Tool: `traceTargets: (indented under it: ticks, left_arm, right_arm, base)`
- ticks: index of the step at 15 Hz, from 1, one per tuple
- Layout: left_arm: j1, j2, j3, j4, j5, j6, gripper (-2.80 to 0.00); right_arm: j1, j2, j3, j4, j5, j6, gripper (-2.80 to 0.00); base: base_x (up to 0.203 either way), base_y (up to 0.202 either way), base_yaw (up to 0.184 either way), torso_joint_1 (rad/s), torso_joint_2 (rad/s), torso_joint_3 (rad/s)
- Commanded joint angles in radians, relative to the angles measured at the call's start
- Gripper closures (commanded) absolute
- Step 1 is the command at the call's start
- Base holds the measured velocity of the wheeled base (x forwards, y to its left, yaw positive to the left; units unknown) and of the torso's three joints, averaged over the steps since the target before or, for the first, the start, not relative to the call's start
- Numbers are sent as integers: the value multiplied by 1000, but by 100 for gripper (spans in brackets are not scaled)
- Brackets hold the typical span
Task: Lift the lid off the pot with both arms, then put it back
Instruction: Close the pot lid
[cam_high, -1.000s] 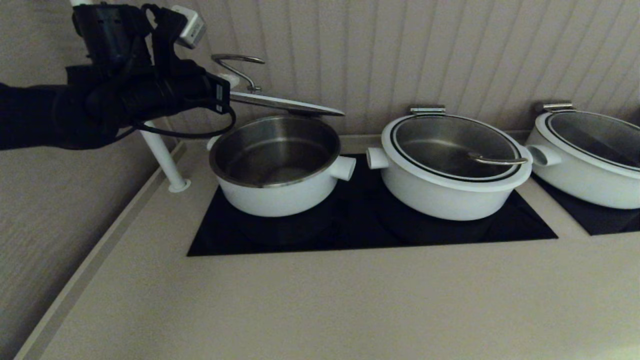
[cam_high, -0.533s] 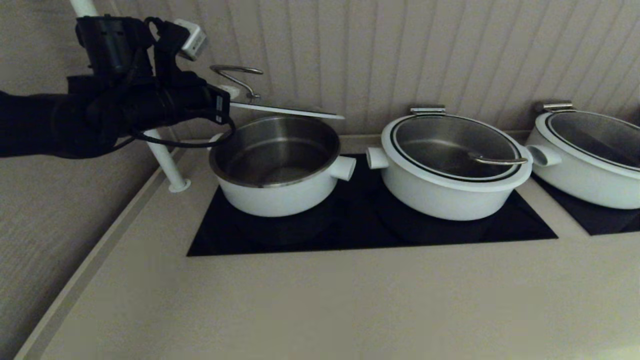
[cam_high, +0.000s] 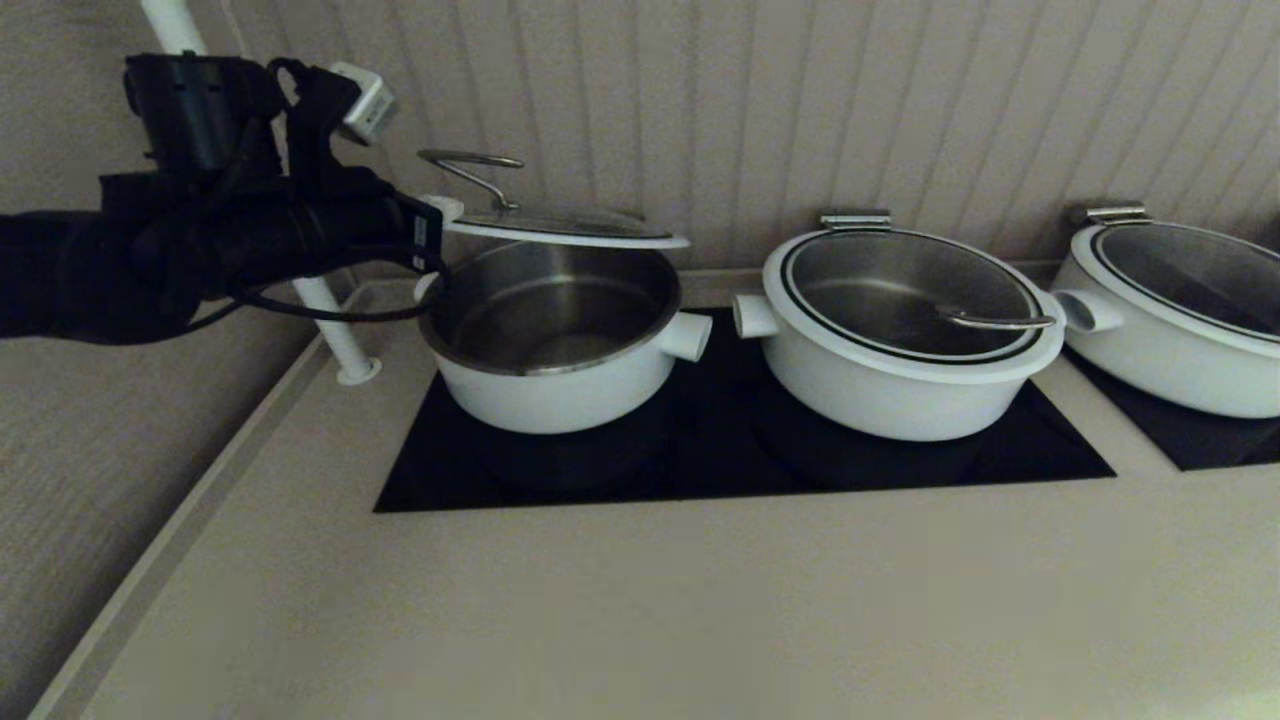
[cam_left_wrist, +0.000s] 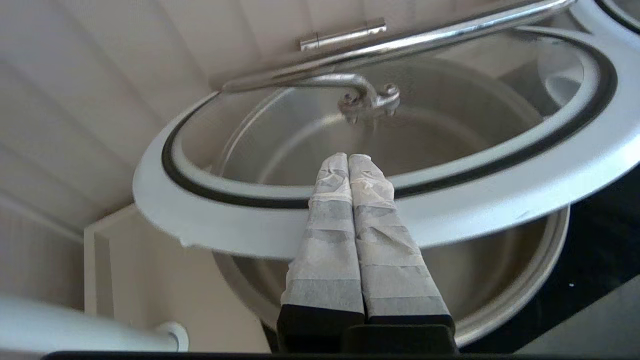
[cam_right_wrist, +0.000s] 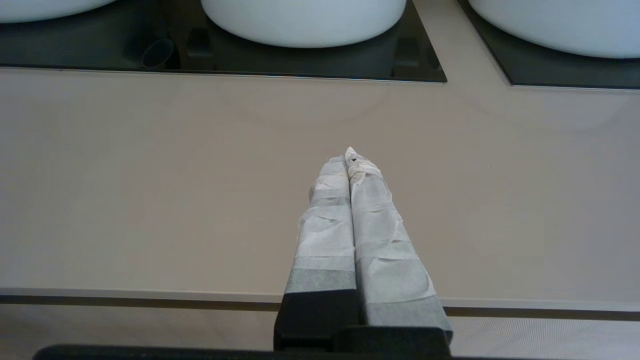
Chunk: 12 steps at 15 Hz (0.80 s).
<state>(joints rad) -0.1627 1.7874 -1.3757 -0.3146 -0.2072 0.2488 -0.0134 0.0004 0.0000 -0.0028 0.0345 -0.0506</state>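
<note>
Above the pot (cam_high: 556, 340), the lid (cam_high: 570, 228) hangs raised, its far edge near the hinge. The left gripper (cam_left_wrist: 348, 159) has its taped fingers pressed together, lying across the lid's white rim. The right gripper (cam_right_wrist: 349, 155), fingers together too, hovers over the bare counter (cam_right_wrist: 150, 175).

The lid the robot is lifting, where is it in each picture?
Head view: the lid hangs tilted above the pot, far left, beside the left gripper.
Left wrist view: the lid fills the middle, the taped fingers closed across its white rim.
Right wrist view: not in it.
Shared landmark: the lid's steel loop handle.
</note>
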Motion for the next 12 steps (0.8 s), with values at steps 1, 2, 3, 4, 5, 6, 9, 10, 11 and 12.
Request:
traceTargets:
  ticks: [1, 2, 3, 4, 5, 6, 9, 10, 11, 12]
  left_arm:
    - [3, -14, 39, -63, -1, 2, 0]
    - [3, -12, 65, -110, -1, 0, 0]
    - [3, -11, 87, -143, 0, -1, 0]
    - [3, -11, 103, -151, 0, -2, 0]
    - [3, -11, 115, -152, 0, -3, 0]
    - [3, -10, 121, -152, 0, -3, 0]
    - [4, -8, 130, -153, 2, -6, 0]
    - [5, -6, 132, -153, 2, -7, 0]
    - [5, -6, 132, -153, 2, -8, 0]
    - [5, -5, 135, -153, 2, -8, 0]
  right_arm:
    - [1, 0, 0, 0, 1, -1, 0]
    - [1, 0, 0, 0, 1, -2, 0]
    - [0, 0, 0, 0, 1, -1, 0]
    - [0, 0, 0, 0, 1, -1, 0]
    - [0, 0, 0, 0, 1, -1, 0]
    - [0, 0, 0, 0, 1, 0, 0]
    - [0, 0, 0, 0, 1, -1, 0]
    - [0, 0, 0, 0, 1, 0, 0]
    - [0, 0, 0, 0, 1, -2, 0]
    - [0, 0, 0, 0, 1, -1, 0]
  base:
    - [0, 0, 0, 0, 0, 0]
    - [0, 0, 0, 0, 0, 0]
    - [0, 0, 0, 0, 0, 0]
    - [0, 0, 0, 0, 0, 0]
    - [0, 0, 0, 0, 0, 0]
    - [0, 0, 0, 0, 0, 0]
    - [0, 0, 0, 0, 0, 0]
    - [0, 0, 0, 0, 0, 0]
    - [0, 0, 0, 0, 0, 0]
    - [0, 0, 0, 0, 0, 0]
